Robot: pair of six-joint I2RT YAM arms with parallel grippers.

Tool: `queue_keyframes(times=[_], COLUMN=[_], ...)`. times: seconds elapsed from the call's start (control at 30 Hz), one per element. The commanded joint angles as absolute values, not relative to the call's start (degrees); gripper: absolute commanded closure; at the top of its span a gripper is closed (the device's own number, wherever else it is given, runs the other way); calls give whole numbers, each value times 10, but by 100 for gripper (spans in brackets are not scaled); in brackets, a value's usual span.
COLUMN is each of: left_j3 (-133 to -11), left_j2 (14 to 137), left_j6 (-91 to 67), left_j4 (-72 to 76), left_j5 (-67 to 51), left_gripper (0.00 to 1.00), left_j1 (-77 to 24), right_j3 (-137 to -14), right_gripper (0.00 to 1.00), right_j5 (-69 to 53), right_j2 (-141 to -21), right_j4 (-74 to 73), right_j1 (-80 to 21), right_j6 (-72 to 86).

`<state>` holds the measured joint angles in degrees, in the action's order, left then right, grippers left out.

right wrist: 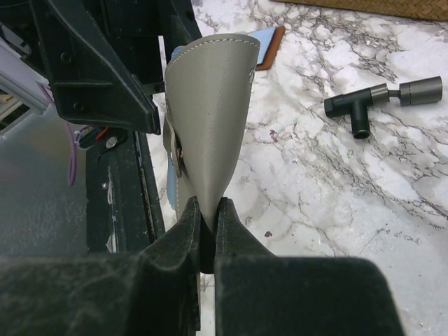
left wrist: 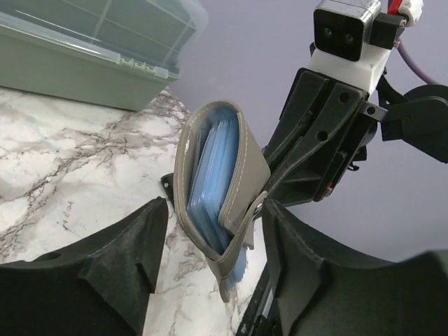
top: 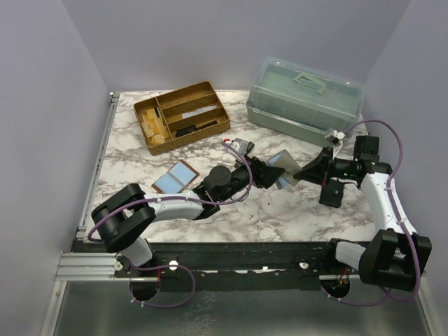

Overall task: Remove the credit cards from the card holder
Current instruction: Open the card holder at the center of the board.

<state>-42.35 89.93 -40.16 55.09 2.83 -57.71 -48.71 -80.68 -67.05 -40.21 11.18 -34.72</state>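
My right gripper point(right wrist: 207, 210) is shut on the lower edge of a grey card holder point(right wrist: 206, 119), which it keeps raised above the table. Light-blue credit cards point(left wrist: 213, 171) sit stacked in the holder's gaping pocket, and a blue corner pokes out below. My left gripper point(left wrist: 213, 217) is open with its jaws either side of the holder point(left wrist: 245, 168). Its right finger point(left wrist: 315, 266) is against the snap side and its left finger point(left wrist: 126, 266) stands apart. From above, both grippers meet at the holder point(top: 283, 161) in mid-table.
A brown-edged folding holder point(top: 175, 177) with two light-blue panels lies flat to the left. A wooden divided tray point(top: 182, 115) stands at the back and a green lidded box point(top: 304, 98) at the back right. A small grey T-shaped tool point(right wrist: 381, 101) lies on the marble.
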Motion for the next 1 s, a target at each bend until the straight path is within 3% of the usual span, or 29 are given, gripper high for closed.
queue_keyframes(times=[0.0,0.07,0.13,0.2,0.33,0.43,0.57,0.97], left_j3=[-441,-443,-442,-438,-415,-388,-370,-412], left_j2=[914,916,917,915,893,866,842,840], left_j6=[-411,-412,-412,-407,-378,-357,-345,-365], left_j4=[576,577,579,584,593,608,620,619], left_j5=[34,30,30,30,20,-20,-114,-399], left_gripper=[42,50,69,81,85,86,88,92], left_j1=[-580,-580,-580,-580,-578,-568,-547,-469], right_j3=[-479,-478,-477,-479,-489,-496,-502,-514], right_gripper=[95,89,78,64,23,7,1,1], right_j5=[-814,-810,-809,-815,-839,-860,-872,-880], right_j2=[-668,-667,-667,-666,-668,-673,-684,-698], right_j4=[-408,-407,-408,-412,-443,-473,-515,-623], right_j1=[104,101,100,100,100,100,100,45], right_j6=[-359,-359,-359,-359,-381,-407,-452,-611])
